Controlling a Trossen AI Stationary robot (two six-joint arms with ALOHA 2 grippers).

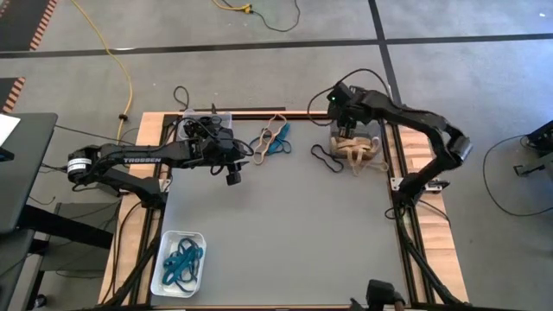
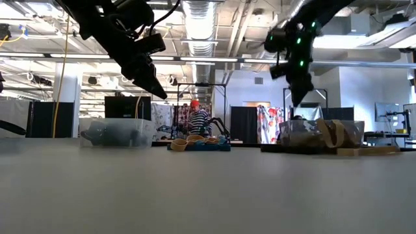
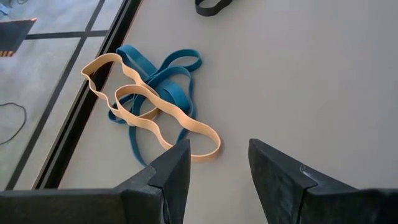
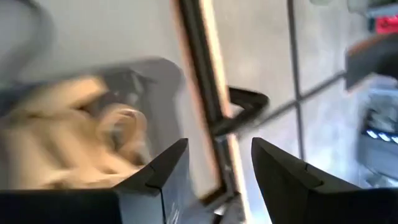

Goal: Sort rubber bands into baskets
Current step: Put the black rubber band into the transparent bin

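Your right gripper (image 1: 344,130): jaws parted, empty, above clear basket (image 1: 356,149) of tan bands (image 1: 359,154) at far right. Your left gripper (image 1: 234,175): jaws parted, empty, left of loose teal and tan bands (image 1: 271,141). Clear basket (image 1: 206,128) far left, beneath left arm. White basket (image 1: 178,262) with teal bands (image 1: 181,263) near left.

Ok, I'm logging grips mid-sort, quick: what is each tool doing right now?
Left tool: open, empty, near the loose bands.
Right tool: open, empty, over the basket of tan bands.
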